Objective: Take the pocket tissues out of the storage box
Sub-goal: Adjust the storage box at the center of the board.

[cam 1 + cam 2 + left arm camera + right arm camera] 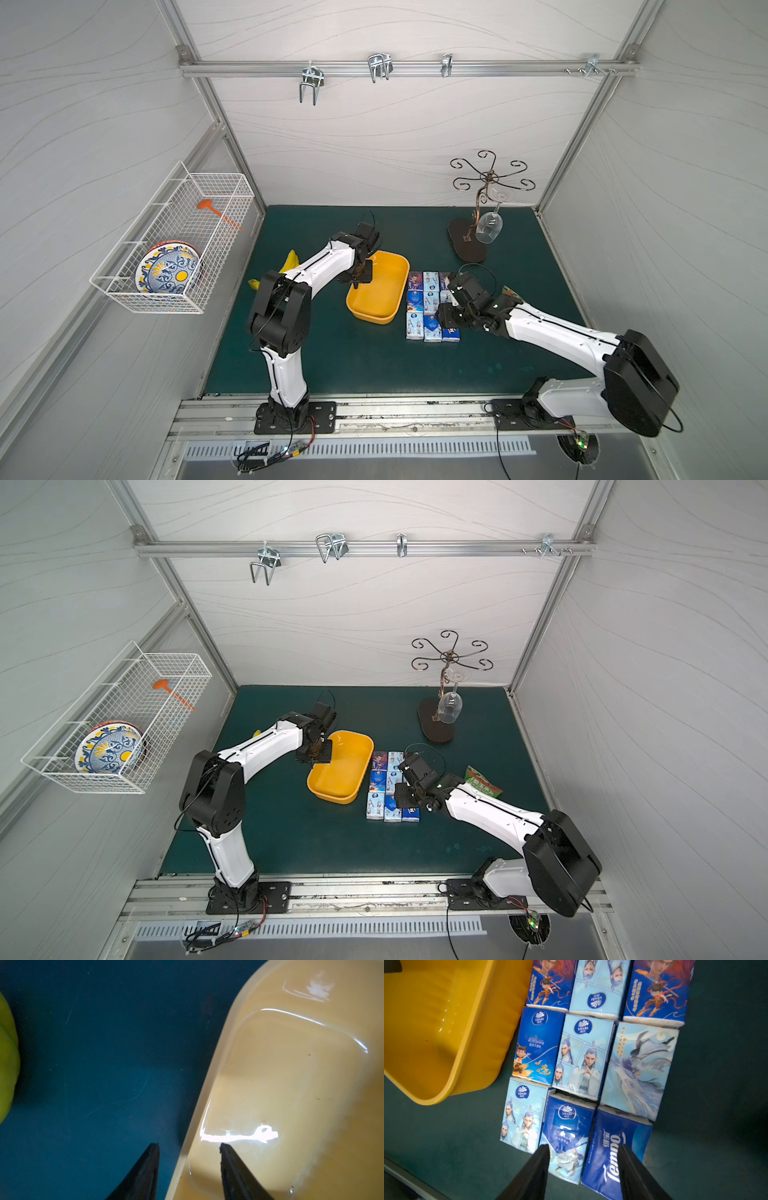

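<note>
yellow storage box (382, 299), pocket tissues (415, 301) beside

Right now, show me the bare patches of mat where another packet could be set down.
Free: the green mat in front of the shallow yellow plastic tub and the blue printed tissue packets. Crowded: the narrow strip between them.

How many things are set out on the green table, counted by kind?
pocket tissues: 9
storage box: 1
snack bag: 1
banana, partly hidden: 1
glass stand: 1
wine glass, hanging from the stand: 1
Total: 14
</note>
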`<control>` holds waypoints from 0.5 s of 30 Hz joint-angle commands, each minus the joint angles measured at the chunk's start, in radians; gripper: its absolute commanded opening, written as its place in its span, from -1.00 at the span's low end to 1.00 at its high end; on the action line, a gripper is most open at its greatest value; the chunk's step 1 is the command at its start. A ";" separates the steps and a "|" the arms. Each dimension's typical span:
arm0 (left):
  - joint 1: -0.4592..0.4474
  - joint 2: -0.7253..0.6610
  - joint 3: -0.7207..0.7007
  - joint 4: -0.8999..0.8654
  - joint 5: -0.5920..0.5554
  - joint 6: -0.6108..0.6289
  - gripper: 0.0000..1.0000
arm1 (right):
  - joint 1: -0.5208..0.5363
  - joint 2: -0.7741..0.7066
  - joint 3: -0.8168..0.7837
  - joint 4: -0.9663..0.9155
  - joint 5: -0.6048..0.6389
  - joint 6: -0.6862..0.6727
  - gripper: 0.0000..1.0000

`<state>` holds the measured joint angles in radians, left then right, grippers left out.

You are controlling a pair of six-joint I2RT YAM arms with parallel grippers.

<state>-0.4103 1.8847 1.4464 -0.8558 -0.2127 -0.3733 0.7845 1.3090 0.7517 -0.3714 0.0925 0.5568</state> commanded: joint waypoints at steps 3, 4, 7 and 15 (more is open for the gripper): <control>0.034 0.059 0.082 -0.012 -0.065 0.028 0.02 | 0.002 -0.015 -0.017 0.004 -0.009 -0.014 0.14; 0.045 0.060 0.080 -0.012 -0.071 0.031 0.02 | 0.002 -0.019 -0.020 0.005 -0.009 -0.015 0.15; 0.084 0.042 0.062 -0.011 -0.094 0.031 0.02 | 0.002 -0.023 -0.025 0.007 -0.011 -0.015 0.15; 0.152 -0.021 0.011 -0.001 -0.146 0.024 0.01 | 0.005 -0.010 -0.022 0.022 -0.033 -0.012 0.15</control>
<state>-0.2676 1.9053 1.4586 -0.8574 -0.3153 -0.3511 0.7845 1.3067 0.7361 -0.3637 0.0742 0.5507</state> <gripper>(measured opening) 0.504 0.573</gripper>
